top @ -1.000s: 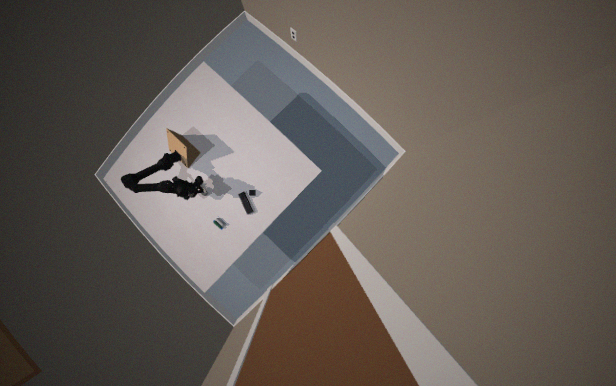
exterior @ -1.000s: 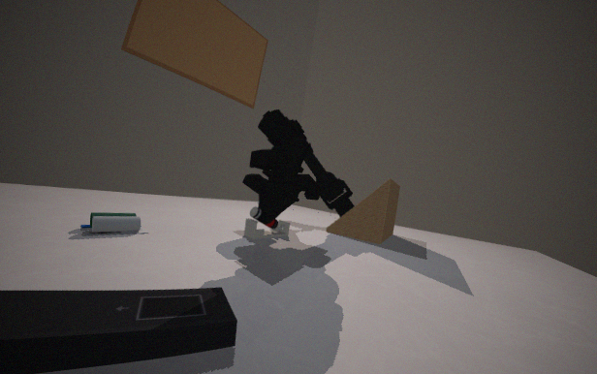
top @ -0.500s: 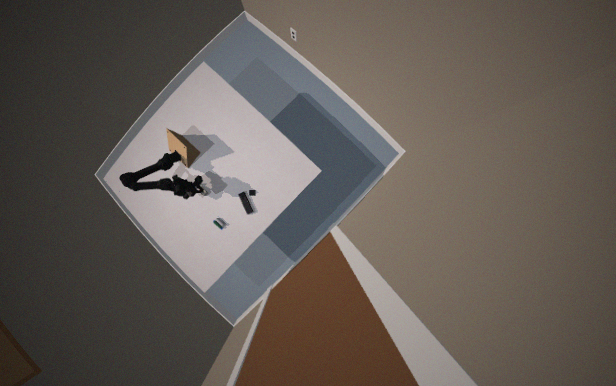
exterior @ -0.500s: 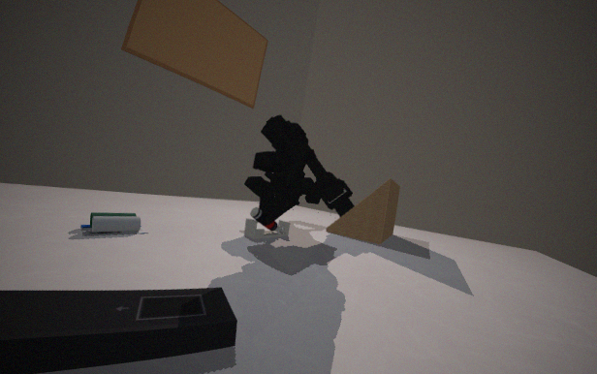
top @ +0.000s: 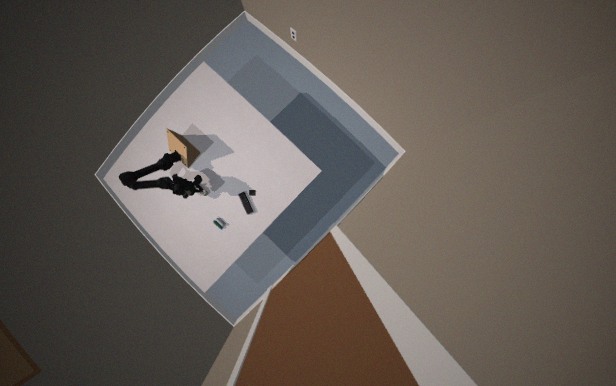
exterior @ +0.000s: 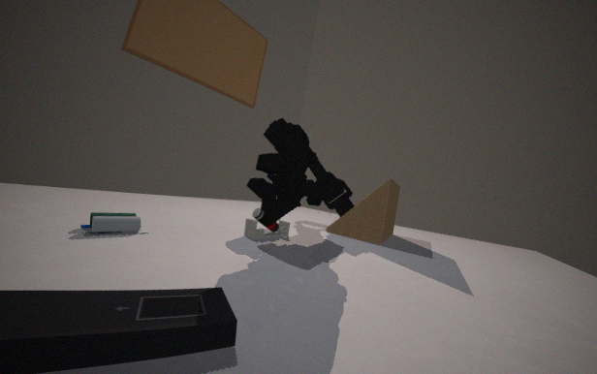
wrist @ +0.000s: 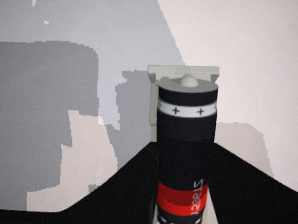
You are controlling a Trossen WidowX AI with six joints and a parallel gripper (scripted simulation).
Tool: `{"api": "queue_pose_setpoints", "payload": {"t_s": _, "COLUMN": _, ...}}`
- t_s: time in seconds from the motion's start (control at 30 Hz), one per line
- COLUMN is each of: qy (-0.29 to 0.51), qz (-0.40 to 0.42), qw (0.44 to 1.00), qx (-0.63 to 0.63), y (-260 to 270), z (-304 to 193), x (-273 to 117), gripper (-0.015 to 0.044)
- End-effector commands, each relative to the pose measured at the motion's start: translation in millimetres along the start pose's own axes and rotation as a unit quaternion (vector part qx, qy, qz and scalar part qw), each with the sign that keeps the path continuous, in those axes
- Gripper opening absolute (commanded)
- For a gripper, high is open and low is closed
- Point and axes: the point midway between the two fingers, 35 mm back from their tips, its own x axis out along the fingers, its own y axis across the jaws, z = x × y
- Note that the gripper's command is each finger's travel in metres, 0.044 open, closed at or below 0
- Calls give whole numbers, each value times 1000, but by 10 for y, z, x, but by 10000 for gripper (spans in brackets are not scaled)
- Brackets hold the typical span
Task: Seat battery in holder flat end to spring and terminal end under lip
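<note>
My gripper (exterior: 267,221) (wrist: 181,151) is shut on the battery (exterior: 259,214) (wrist: 186,167), a black cylinder with a red band and a white band with plus signs. The battery is tilted in the exterior view: its terminal end is raised at the left, its red part lower at the right, between the holder's end walls. The light grey holder (exterior: 250,230) (wrist: 153,107) stands on the table under it. In the wrist view the terminal end shows in front of the holder's far end wall. The flat end and spring are hidden, and contact with the holder cannot be told.
A wooden wedge (top: 179,146) (exterior: 365,223) stands beside the arm. A white and green object (top: 220,223) (exterior: 116,224) lies on the table (top: 200,250). A long black box (top: 246,203) (exterior: 97,315) lies farther out, a small black block (top: 252,192) beside it.
</note>
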Motion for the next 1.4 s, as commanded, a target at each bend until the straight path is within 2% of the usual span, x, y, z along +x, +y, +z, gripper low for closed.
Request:
{"api": "queue_pose_setpoints", "payload": {"t_s": 0.0, "qy": 0, "qz": 2, "qw": 1000, "qx": -4, "y": 12, "z": -54, "x": -12, "gripper": 73}}
{"api": "queue_pose_setpoints", "payload": {"t_s": 0.67, "qy": 4, "qz": 5, "qw": 1000, "qx": -4, "y": 16, "z": -172, "x": -72, "gripper": 73}}
{"api": "queue_pose_setpoints", "payload": {"t_s": 1.37, "qy": 58, "qz": 13, "qw": 998, "qx": -1, "y": 32, "z": -127, "x": -13, "gripper": 73}}
